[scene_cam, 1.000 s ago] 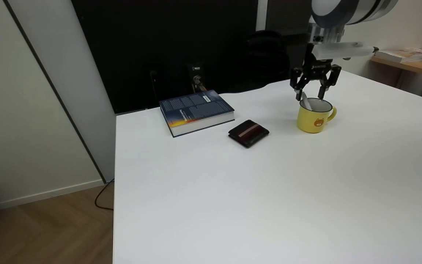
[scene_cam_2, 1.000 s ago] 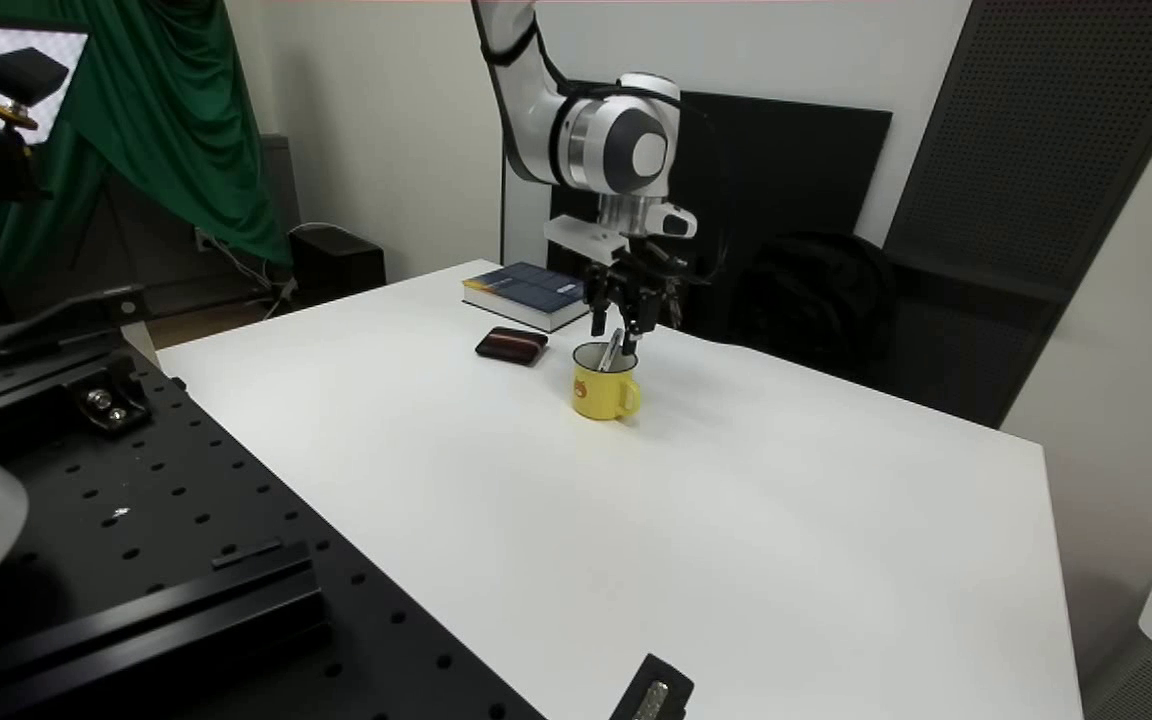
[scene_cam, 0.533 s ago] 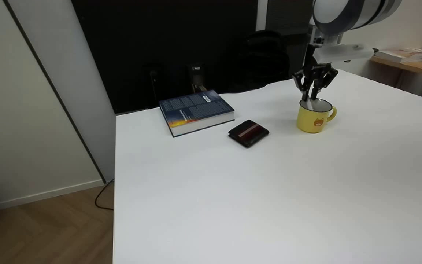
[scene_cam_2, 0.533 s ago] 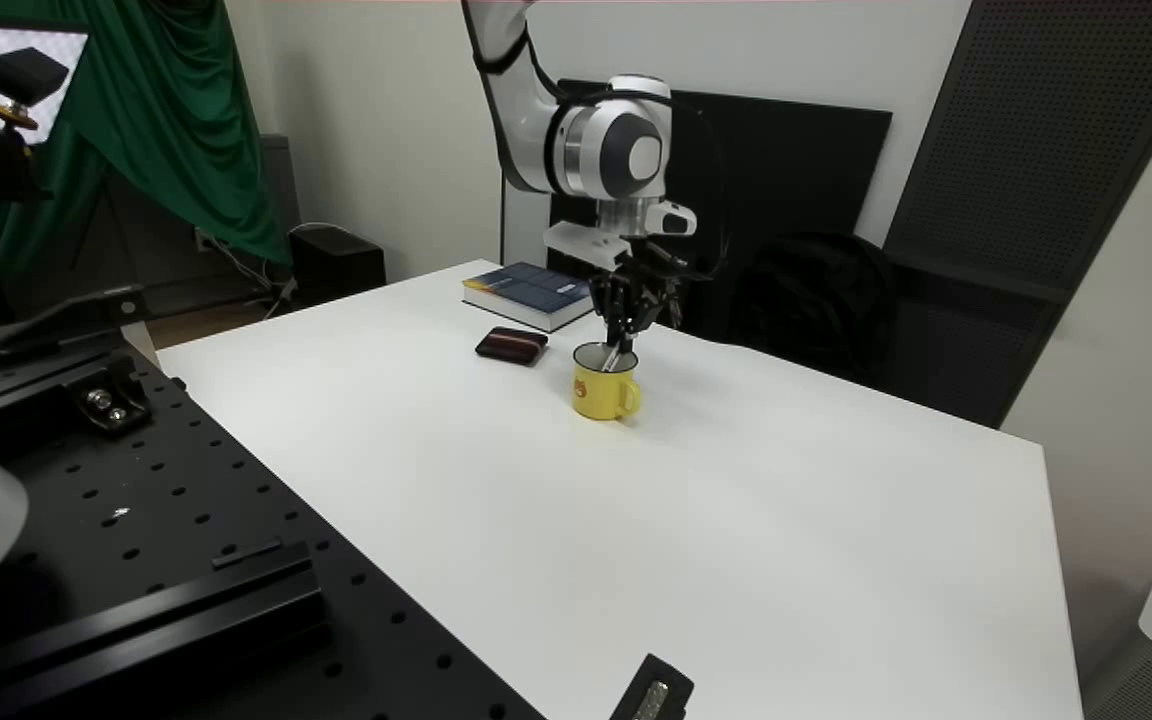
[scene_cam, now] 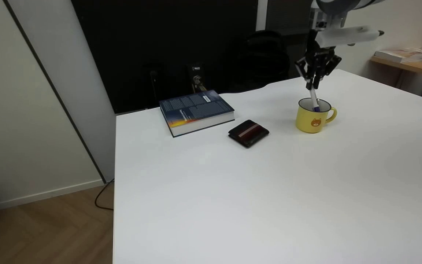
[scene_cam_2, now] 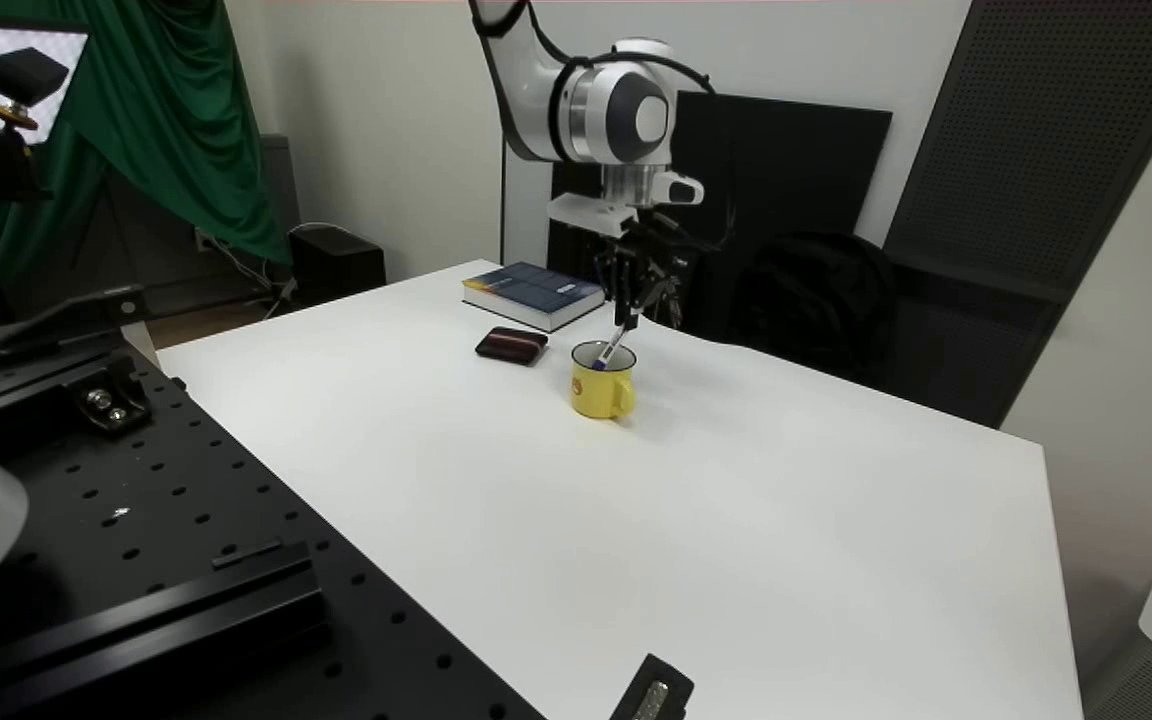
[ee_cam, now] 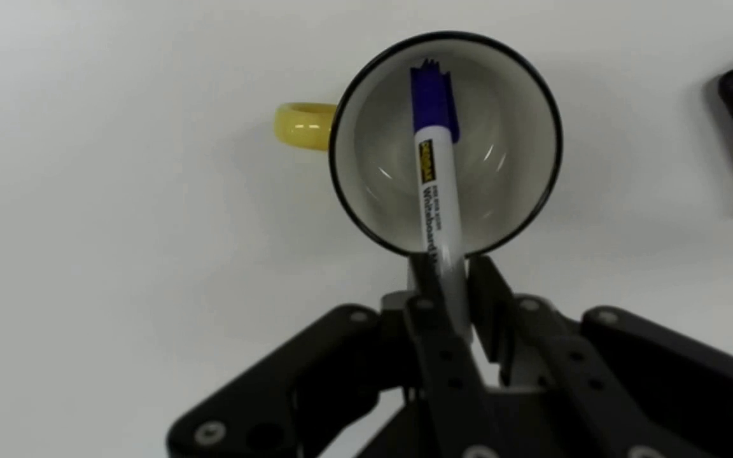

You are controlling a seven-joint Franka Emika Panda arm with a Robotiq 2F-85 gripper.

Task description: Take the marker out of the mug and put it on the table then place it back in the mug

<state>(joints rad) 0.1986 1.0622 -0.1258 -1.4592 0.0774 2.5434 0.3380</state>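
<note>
A white whiteboard marker point(ee_cam: 439, 184) with a dark blue end is pinched in my gripper point(ee_cam: 449, 264), whose fingers point(ee_cam: 490, 289) press it from both sides near its upper end. It slants down, blue end lowest, into the yellow mug point(scene_cam: 306, 121). In both exterior views that blue end shows inside the mug; whether it touches the mug I cannot tell. The mug stands upright on the white table point(scene_cam: 233, 201), its handle point(ee_cam: 306, 127) on the left in the wrist view. My gripper point(scene_cam_2: 624, 318) is above the mug in both exterior views.
A dark wallet point(scene_cam: 248, 133) lies near the mug, and a thick blue book point(scene_cam: 197, 113) rests behind it by the table's back edge. A black backpack point(scene_cam_2: 816, 305) stands behind the table. A black perforated mounting plate point(scene_cam_2: 236, 560) borders the table in an exterior view.
My gripper has gone from open to shut on the marker and risen. The marker has come up with it, so its blue end now shows. The mug has shifted very slightly.
</note>
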